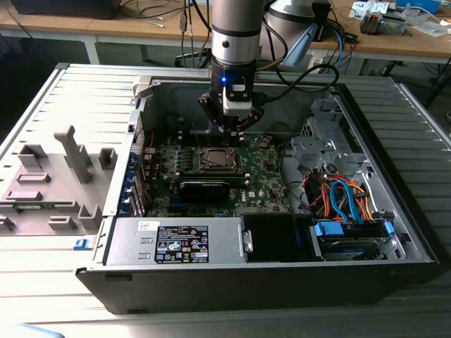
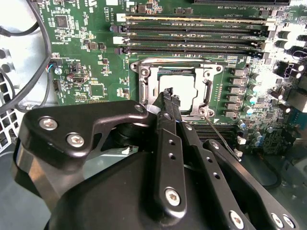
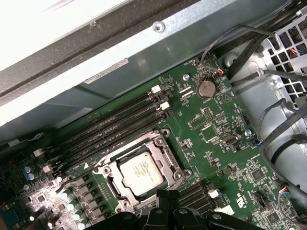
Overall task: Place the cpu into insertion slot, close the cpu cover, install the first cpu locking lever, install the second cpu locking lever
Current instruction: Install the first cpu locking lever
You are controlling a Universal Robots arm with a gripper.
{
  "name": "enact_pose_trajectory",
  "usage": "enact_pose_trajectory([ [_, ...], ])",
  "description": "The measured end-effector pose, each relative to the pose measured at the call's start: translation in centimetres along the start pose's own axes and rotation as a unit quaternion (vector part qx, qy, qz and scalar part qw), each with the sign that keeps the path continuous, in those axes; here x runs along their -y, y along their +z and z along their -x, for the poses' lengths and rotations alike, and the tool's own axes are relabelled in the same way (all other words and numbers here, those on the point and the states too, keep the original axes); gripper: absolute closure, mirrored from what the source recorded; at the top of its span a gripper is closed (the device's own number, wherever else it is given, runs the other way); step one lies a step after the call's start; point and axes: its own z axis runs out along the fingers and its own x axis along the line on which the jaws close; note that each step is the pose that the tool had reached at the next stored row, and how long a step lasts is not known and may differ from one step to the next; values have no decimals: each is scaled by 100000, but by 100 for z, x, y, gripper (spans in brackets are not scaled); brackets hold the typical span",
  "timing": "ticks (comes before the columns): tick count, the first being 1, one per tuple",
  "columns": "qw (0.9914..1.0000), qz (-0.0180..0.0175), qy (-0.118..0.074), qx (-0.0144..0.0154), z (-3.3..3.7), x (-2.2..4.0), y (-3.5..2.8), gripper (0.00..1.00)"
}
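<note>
Seated already: cpu (image 3: 140,175) flat in the insertion slot (image 3: 108,172), cpu cover (image 2: 178,72) down around it. Just above, gripper (image 2: 169,93), clenched on nothing. Thin, light, rigid chip, probably fragile underneath; best taken by opposite edges. Springy wire lever (image 2: 221,139) beside the slot, unlatched.
</note>
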Motion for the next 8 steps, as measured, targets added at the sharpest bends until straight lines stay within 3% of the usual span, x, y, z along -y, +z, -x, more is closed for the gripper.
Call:
enact_pose_trajectory([
  [8, 100000, 11, -235, 13, 0, 0, 0, 89],
])
